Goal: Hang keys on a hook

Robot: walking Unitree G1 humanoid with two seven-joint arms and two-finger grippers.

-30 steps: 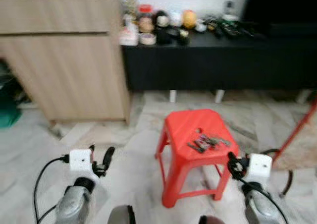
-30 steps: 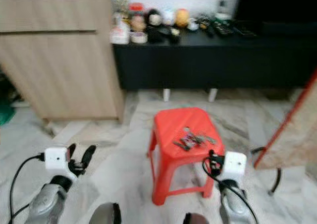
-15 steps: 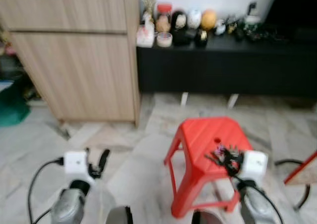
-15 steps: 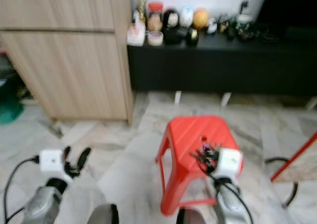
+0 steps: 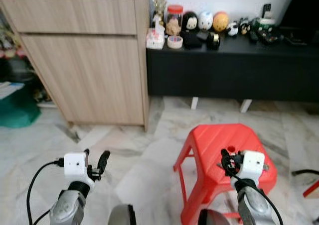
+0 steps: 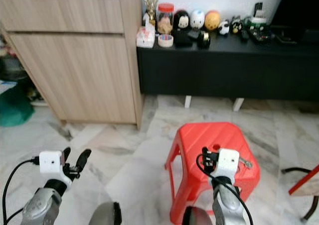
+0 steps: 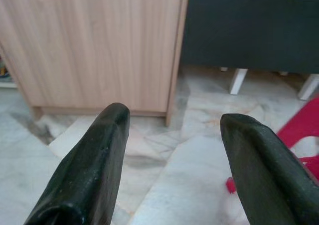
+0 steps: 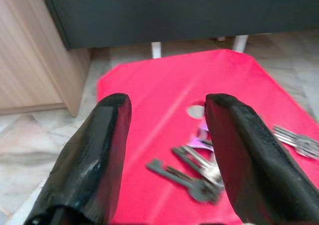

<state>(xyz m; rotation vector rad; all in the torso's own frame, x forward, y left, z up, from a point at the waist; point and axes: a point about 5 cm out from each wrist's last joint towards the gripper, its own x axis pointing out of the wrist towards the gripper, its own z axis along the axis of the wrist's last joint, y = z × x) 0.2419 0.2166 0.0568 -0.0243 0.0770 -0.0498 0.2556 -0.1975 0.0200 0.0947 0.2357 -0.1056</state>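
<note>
Head stereo pair looks forward-down, sharing red stool (mid-distance); right wrist camera close above stool.

On the red stool, the right gripper and its white wrist block cover most of the keys, which blur in the wrist view. At three o'clock, a red-edged object is cut off.

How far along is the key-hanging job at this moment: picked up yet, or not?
Not picked up. The keys lie loose on the red stool. In hand: the right gripper hovers above them with its fingers open, none closed on metal. The left gripper is open and idle over the marble floor near the wooden cabinet. Left: grasp, lift, find a hook and hang them.
</note>
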